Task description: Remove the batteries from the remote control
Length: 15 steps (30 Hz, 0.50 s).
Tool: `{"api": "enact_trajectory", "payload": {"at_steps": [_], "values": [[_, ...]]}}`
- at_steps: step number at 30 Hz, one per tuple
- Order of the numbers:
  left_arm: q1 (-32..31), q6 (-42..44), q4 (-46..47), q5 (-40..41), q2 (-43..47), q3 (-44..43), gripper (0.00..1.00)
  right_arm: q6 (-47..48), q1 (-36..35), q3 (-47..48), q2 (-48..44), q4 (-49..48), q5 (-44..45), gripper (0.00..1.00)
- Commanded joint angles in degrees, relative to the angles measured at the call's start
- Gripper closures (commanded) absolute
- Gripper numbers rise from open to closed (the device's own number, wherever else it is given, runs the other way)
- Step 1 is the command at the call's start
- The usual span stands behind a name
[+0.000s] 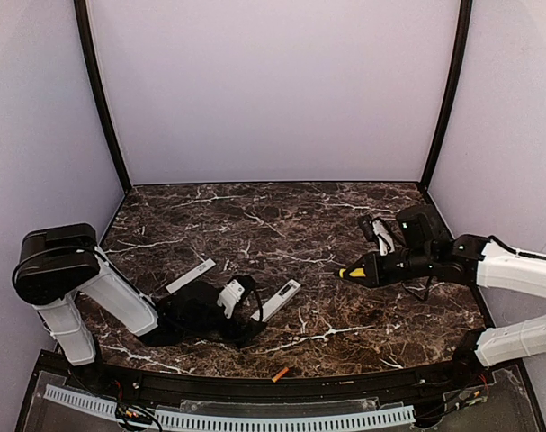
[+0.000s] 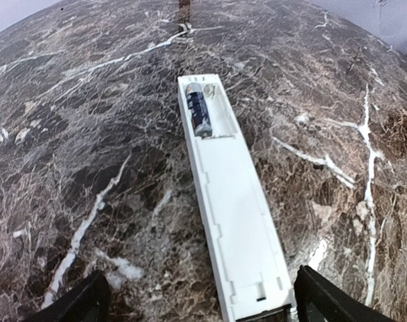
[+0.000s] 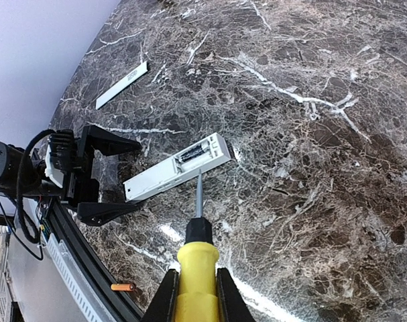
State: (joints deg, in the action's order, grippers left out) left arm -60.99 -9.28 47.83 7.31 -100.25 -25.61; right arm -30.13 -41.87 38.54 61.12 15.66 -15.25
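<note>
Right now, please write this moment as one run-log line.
left gripper open around remote control | dark battery in compartment | orange battery out, near edge | right gripper shut on screwdriver

R pincer [image 3: 196,294] clamps screwdriver [image 3: 198,258], remote [image 3: 164,174] lies open

Left gripper [image 1: 255,311], low at seven o'clock, jaws spread wide; right gripper [image 1: 373,266], at three o'clock, clamps a screwdriver [image 3: 196,265].

Near end of the remote control [image 2: 233,221] and left fingers [image 2: 76,305] cut off at the bottom edge; screwdriver [image 3: 197,261] handle likewise
</note>
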Motion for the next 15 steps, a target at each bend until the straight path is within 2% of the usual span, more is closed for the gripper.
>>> {"api": "enact_trajectory", "payload": {"at_steps": [1,6,15], "values": [[-0.1,2.6,18.9,-3.5,-3.4,2.4,0.05,-0.2,0.3,0.5,1.3,-2.9,0.8,1.00],[-0.1,3.1,21.5,-4.2,-7.8,0.7,0.14,-0.5,0.3,0.7,2.3,-3.8,0.3,1.00],[-0.1,4.3,19.0,-0.7,-10.6,-2.5,0.24,-1.0,0.3,0.2,1.9,-3.5,0.8,1.00]]}}
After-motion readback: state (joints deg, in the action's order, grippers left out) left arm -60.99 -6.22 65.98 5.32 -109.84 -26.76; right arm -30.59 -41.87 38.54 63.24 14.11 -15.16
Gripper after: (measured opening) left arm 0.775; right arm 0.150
